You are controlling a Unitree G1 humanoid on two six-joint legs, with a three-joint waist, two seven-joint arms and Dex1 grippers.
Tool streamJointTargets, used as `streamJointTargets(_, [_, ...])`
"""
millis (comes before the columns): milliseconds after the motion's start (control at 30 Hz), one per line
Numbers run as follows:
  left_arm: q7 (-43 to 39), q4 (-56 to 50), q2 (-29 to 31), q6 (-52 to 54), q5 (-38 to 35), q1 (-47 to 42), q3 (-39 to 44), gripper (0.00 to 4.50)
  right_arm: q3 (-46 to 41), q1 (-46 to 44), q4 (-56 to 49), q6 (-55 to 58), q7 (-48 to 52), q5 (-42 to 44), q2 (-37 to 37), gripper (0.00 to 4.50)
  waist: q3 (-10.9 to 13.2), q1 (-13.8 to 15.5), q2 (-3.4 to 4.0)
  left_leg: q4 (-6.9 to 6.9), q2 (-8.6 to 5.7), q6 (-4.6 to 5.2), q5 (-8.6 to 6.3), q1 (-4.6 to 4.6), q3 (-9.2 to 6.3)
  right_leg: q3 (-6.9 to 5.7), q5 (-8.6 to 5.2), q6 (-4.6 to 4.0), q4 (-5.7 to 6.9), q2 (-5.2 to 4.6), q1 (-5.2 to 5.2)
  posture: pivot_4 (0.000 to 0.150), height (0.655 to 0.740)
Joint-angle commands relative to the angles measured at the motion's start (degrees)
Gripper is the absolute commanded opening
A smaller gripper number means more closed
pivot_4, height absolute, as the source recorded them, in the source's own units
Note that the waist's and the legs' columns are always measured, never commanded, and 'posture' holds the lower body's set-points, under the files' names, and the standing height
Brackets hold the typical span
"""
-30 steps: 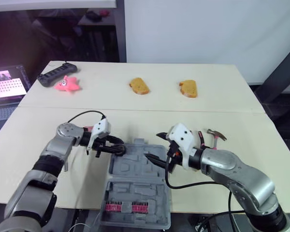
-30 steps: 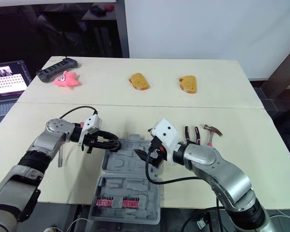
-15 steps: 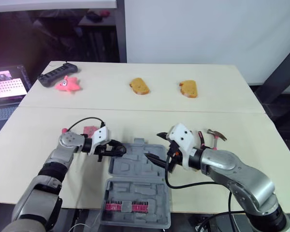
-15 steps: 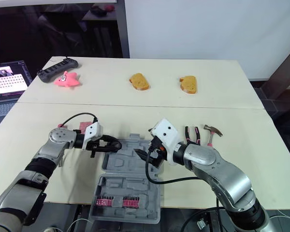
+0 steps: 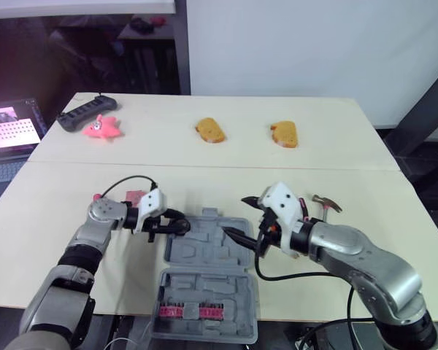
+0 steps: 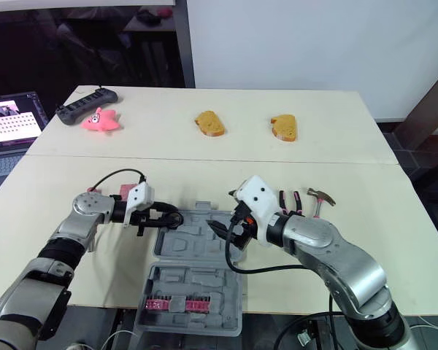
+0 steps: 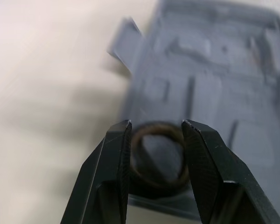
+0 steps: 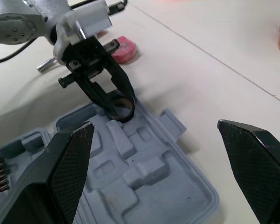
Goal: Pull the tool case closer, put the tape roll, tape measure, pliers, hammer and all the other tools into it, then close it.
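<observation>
Right hand, shifted slightly rightward, gapes wide beside left hand, which pinches tape roll over tool case corner.

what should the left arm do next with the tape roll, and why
Probably lower the left gripper slightly and open it: it is shut on the tape roll over the far left corner of the open tool case, so release should land it inside.

Tool case: showing plain grey, a pink-red strip of bits inside. Tape roll, between left gripper's black fingers: showing black, brownish rim. Tape measure behind that gripper: showing pink.
</observation>
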Motion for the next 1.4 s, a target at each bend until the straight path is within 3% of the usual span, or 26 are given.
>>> streamJointTargets(33, [-2.3,-12.9,5.1,10.2,-6.1,1.0,4.9,1.79,-10.8,4.1,-3.3,-2.3,3.4,4.7,-2.2,4.5,0.0,0.0,-0.02,-0.01,0.01,0.0,0.0,-0.05,-0.01,-0.01,0.0,0.0,0.0,0.01,-0.03,0.15,0.74])
streamJointTargets(200, [-1.4,-24.3,14.0,25.3,-12.7,6.9,12.1,1.79,-22.3,13.1,0.8,-8.6,10.7,4.8,-7.7,4.5,0.0,-0.2,0.0,-0.08,0.02,0.03,-0.02,0.02,0.03,0.03,-0.01,0.01,-0.04,0.0,-0.03,0.15,0.74])
streamJointTargets(333, [2.6,-15.4,24.1,22.7,-9.6,14.9,20.8,1.79,-33.2,26.9,7.2,-17.1,19.0,1.8,-11.1,4.5,0.0,-0.3,0.0,-0.12,0.02,0.13,-0.08,0.1,0.07,0.04,-0.11,-0.02,-0.03,0.01,0.01,0.15,0.74])
streamJointTargets(433, [5.4,-5.0,30.2,17.9,-8.5,21.1,27.7,2.6,-40.2,35.4,13.9,-24.8,24.9,-0.1,-11.2,4.5,0.0,-0.1,-0.01,-0.11,0.02,0.23,-0.13,0.11,0.14,0.06,-0.14,-0.06,-0.04,-0.02,-0.01,0.15,0.74])
streamJointTargets(567, [5.1,5.4,34.3,12.7,-8.2,27.8,32.7,4.45,-45.7,39.9,26.2,-33.5,30.0,-2.8,-11.7,4.5,0.0,-0.1,-0.04,-0.09,0.02,0.21,-0.14,0.14,0.31,0.14,-0.29,-0.25,-0.13,-0.08,0.02,0.15,0.74])
streamJointTargets(833, [5.8,13.2,34.1,6.8,-7.8,32.6,35.1,4.45,-47.4,41.4,39.4,-42.1,34.3,-5.2,-12.8,4.5,0.0,0.0,-0.03,-0.15,0.04,0.2,-0.14,0.16,0.39,0.18,-0.38,-0.36,-0.14,-0.08,0.02,0.15,0.74])
streamJointTargets(1133, [6.6,5.9,31.7,8.8,-9.4,36.0,36.1,4.45,-46.0,41.9,37.1,-41.4,33.7,-4.3,-12.0,4.5,0.0,-0.1,0.0,-0.15,0.04,0.19,-0.14,0.18,0.41,0.22,-0.38,-0.35,-0.11,-0.07,0.02,0.15,0.74])
streamJointTargets(1233, [9.4,1.1,29.6,10.6,-10.7,37.0,37.5,4.45,-45.5,41.0,32.9,-38.7,32.5,-2.4,-11.7,4.5,0.0,-0.1,0.03,-0.15,0.04,0.19,-0.14,0.19,0.42,0.24,-0.38,-0.35,-0.11,-0.07,0.02,0.15,0.74])
streamJointTargets(1400, [18.9,-19.8,19.9,19.1,-16.1,44.3,42.5,4.45,-42.3,35.7,23.1,-32.5,27.5,2.5,-10.2,4.5,0.0,-0.3,0.02,-0.13,0.06,0.19,-0.14,0.19,0.43,0.28,-0.28,-0.16,-0.08,-0.06,0.03,0.15,0.74])
